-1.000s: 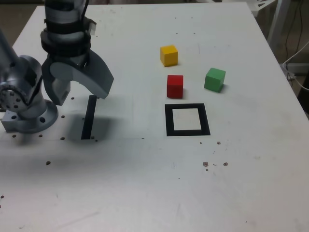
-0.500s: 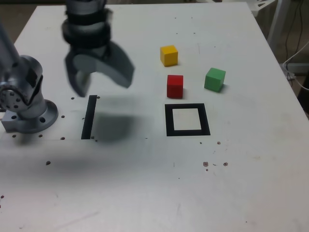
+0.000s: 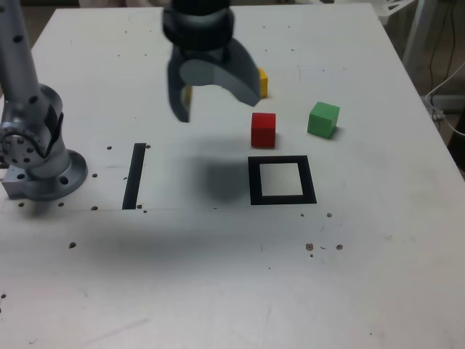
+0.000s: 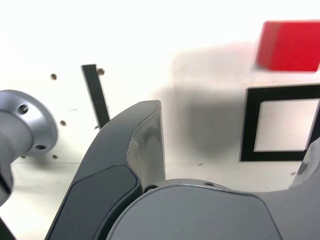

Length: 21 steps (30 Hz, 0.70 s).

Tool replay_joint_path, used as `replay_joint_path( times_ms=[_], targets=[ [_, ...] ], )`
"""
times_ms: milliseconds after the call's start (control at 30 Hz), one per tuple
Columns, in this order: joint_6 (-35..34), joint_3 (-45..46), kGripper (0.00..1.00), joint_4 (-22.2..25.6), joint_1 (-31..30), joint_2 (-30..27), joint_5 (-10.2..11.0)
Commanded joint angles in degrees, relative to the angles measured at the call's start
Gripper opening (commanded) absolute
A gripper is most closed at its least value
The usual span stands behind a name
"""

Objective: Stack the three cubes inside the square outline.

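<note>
We see the red cube (image 3: 263, 131) on the white bench (image 3: 182, 291), just beside the square outline (image 3: 256, 181), with the green cube (image 3: 323, 119) near it on the exterior view's right. The yellow cube (image 3: 263, 83) sits partly hidden behind the tool (image 3: 218, 113), which hangs above the bench, jaws spread wide, holding nothing. A black strip (image 3: 134, 177) lies near the arm's base (image 3: 46, 178).

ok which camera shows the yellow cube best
The exterior view: it alone shows the yellow cube, though the gripper partly covers it. The wrist view shows none of it, only the red cube.
</note>
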Motion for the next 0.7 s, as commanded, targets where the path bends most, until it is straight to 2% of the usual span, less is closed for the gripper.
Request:
replay_joint_path(
  times_ms=[0,667],
  targets=[
    [0.8,-1.5,0.99,-0.2,1.2,2.2,0.3],
    [5.0,-6.1,0.97,-4.3,7.2,14.0,-0.1]
  ],
)
